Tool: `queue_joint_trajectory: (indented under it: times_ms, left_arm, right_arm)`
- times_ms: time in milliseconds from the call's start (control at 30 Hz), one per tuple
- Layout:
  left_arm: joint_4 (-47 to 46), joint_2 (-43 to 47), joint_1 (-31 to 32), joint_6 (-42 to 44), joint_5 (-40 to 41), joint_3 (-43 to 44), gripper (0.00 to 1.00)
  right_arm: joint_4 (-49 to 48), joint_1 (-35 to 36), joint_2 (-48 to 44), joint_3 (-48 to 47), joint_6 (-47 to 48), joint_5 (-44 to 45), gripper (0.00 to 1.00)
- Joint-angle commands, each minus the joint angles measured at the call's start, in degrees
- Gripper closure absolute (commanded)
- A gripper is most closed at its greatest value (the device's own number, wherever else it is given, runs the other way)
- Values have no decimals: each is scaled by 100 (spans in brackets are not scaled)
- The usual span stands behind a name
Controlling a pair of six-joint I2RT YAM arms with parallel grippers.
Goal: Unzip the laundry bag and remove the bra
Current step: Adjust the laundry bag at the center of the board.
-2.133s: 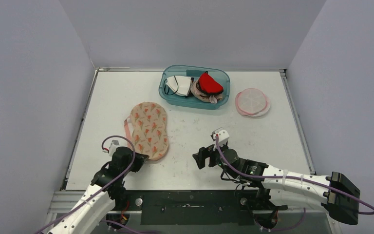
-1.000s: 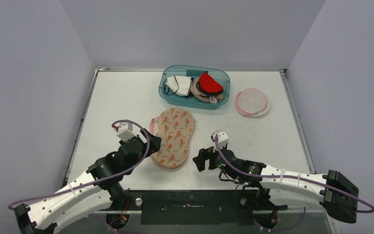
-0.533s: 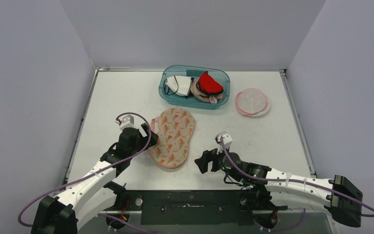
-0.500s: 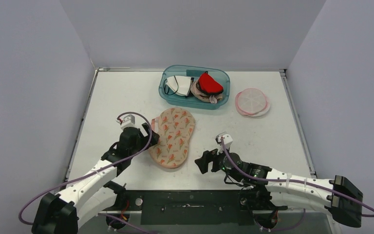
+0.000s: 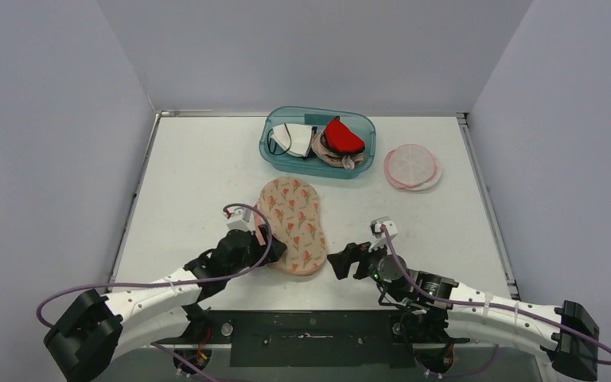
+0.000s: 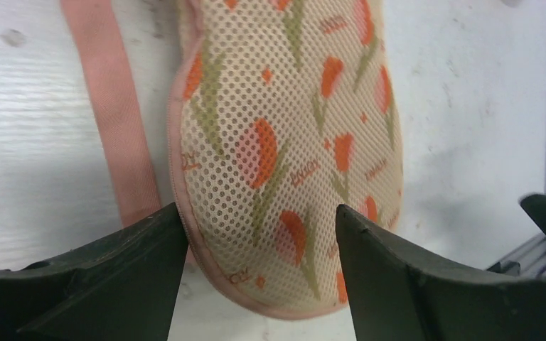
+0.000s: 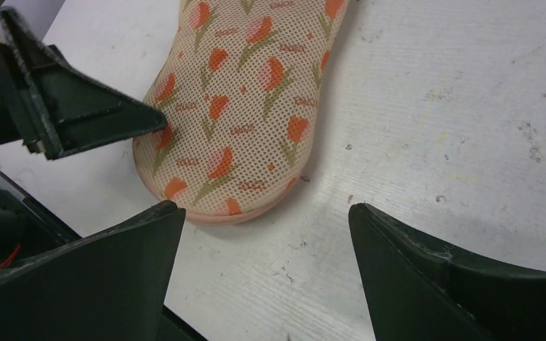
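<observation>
The laundry bag [image 5: 294,225], a beige mesh pouch printed with orange tulips, lies flat in the middle of the table, its pink strap [image 6: 117,121] along its left side. My left gripper [image 5: 274,247] is open and straddles the bag's near end [image 6: 284,142]. One finger [image 6: 149,249] rests against the zipper edge and the other sits over the mesh. My right gripper [image 5: 342,261] stands open just right of that end, over bare table [image 7: 266,209], with the bag [image 7: 242,106] ahead of it. The bra is hidden.
A teal bin [image 5: 274,155] with red, white and beige garments stands at the back centre. A round pink mesh pouch [image 5: 412,166] lies to its right. Grey walls close in three sides, and the table's front edge runs just behind both grippers.
My left arm swung right and toward the front edge, and the bag's near end shifted right with it. The right gripper moved a little to the right.
</observation>
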State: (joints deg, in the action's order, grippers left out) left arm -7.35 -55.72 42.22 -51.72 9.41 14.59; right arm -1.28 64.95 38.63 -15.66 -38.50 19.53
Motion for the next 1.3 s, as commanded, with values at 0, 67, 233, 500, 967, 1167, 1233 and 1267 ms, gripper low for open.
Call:
queue_joint_trajectory:
  times_ms: [0, 67, 233, 500, 967, 1167, 1233, 1267]
  left_arm:
    - [-710, 6, 996, -421, 655, 67, 28]
    - [-730, -198, 1438, -477, 987, 326, 28]
    - [-825, -1155, 2033, -338, 1123, 1134, 27]
    - [-396, -1624, 2214, -264, 1380, 1818, 25]
    - [1444, 724, 1955, -982, 2745, 1059, 23]
    - [2212, 1852, 1877, -1231, 2669, 805, 21]
    - [2245, 2131, 1864, -1276, 2585, 669, 22]
    - [2239, 2259, 1865, -1286, 2532, 608, 23]
  right_arm:
    - [-3, 27, -310, 294, -620, 593, 11]
    - [45, 31, -413, 309, -759, 695, 11]
    - [443, 29, -691, 227, -875, 825, 10]
    - [909, 18, -1017, 216, -895, 1074, 10]
    - [-614, -2549, 913, -287, 244, -1087, 11]
    - [-1768, -3613, 2154, -375, 135, -2411, 17]
    - [-2133, -3605, 2431, -321, 65, -2627, 25]
    - [-2248, -3565, 2564, -320, 50, -2733, 29]
